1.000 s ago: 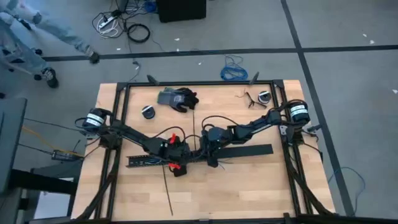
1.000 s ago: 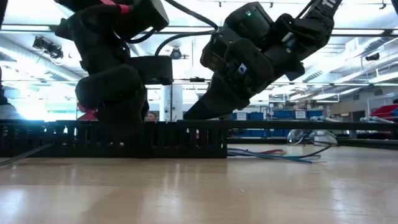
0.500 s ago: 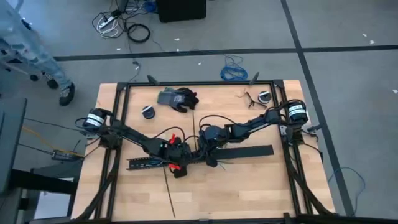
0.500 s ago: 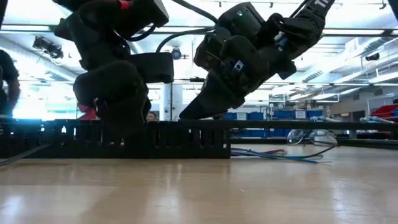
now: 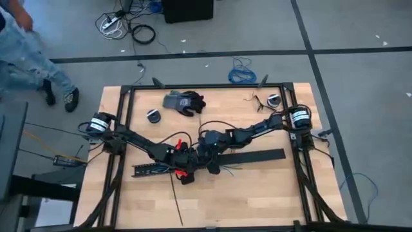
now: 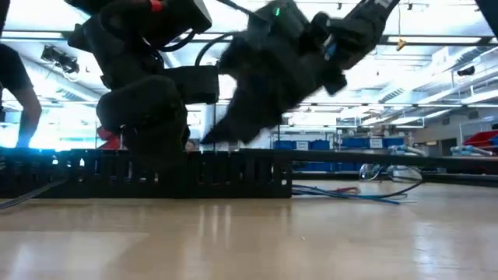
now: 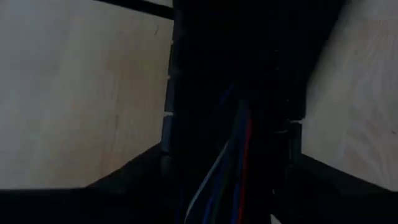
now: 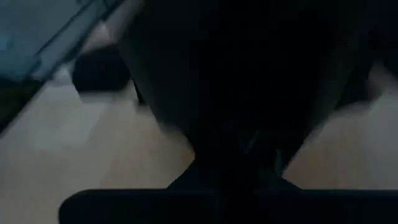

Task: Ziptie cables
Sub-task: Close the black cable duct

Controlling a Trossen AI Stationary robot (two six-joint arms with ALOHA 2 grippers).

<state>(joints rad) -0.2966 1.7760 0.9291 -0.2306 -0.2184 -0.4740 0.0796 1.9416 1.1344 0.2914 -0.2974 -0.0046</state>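
A: Where are the cables [image 6: 342, 193]?

B: Low view: thin blue, red and pale wires lying flat on the worktop [image 5: 257, 193], coming out past the end of the slotted duct [image 6: 148, 173]. Left wrist view shows more blue, white and red strands [image 7: 233, 155] running between that arm's own dark fingers, inside the duct channel.

A: Left gripper [image 5: 182, 161]?

B: Down at the duct's end near the worktop's middle. Strands pass between the jaws, but can't tell if they're pinched or how wide the gap is.

A: Right gripper [image 5: 209, 153]?

B: Just beside the left one, tilted down over the same spot. Wrist view is all dark, so jaws can't be told, nor whether it holds anything.

A: Zipties?

B: One thin black strip [image 5: 175, 198] lies on the worktop, running from below the grippers toward the near edge. It looks untouched.

A: So how to do this step well?

B: My read: gather first. Keep the left steady on the wires, have the right pull the loose run clear of the duct in line, not sideways, so the strands stay bunched and don't snag the slots. Then go for the strip.
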